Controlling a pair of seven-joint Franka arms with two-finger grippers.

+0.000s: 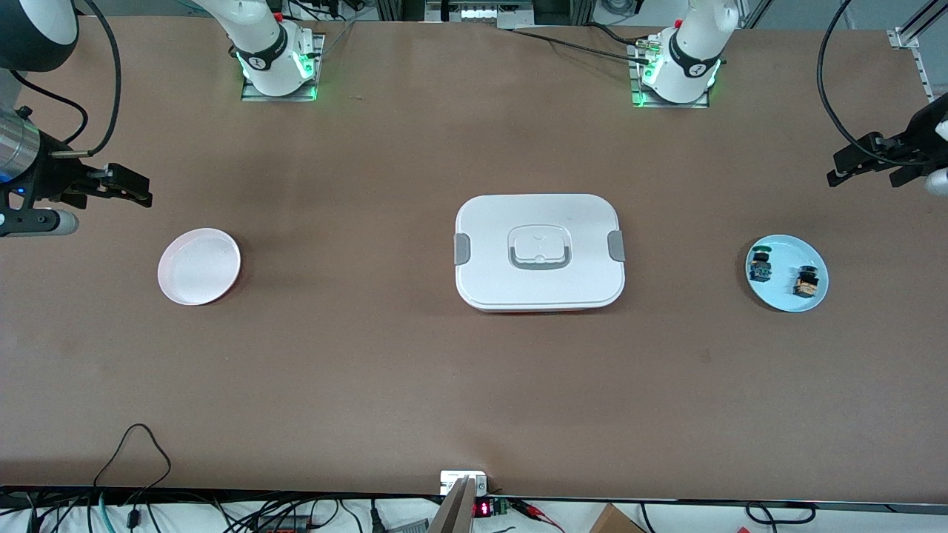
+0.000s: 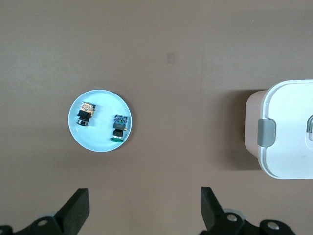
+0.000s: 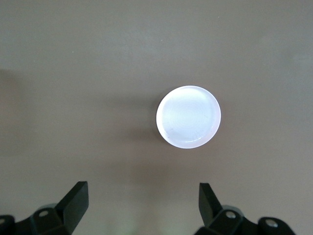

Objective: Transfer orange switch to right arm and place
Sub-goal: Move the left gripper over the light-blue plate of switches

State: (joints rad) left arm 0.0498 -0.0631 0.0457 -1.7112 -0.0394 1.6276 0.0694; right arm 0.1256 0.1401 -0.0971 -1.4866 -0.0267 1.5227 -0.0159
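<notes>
Brown and matte, the counter (image 1: 415, 385) fills nearly the whole front view, with cables along the bottom edge and the two arm bases along the top.

Largest on it is a white lidded box (image 1: 539, 252) with grey side clips and a recessed handle, at the centre of the frame, with bare counter open all round it.

At the upper left of the frame the right arm (image 1: 255, 44) rises from its base and leaves the picture; its silver wrist comes back in at the left edge, mid-height. The right tool (image 1: 141, 196) points toward the centre of the frame, up in the air, high above a white round dish (image 1: 198, 266) at the left of the frame. The right wrist view looks straight down on that dish (image 3: 188, 116), and the two black fingers (image 3: 73, 203) stand well apart, holding nothing.

The left arm (image 1: 692, 52) rises from its base at the upper right, and the left tool (image 1: 840, 174) enters from the right edge, above a pale blue plate (image 1: 786, 292) at the right of the frame. In the left wrist view its fingers (image 2: 76, 210) are spread wide and empty.

On that plate lie two small switches, apart from each other: the orange switch (image 1: 806, 281) on the side toward the right edge of the frame, and a switch with a blue-green block (image 1: 759, 266) on the side toward the box.
</notes>
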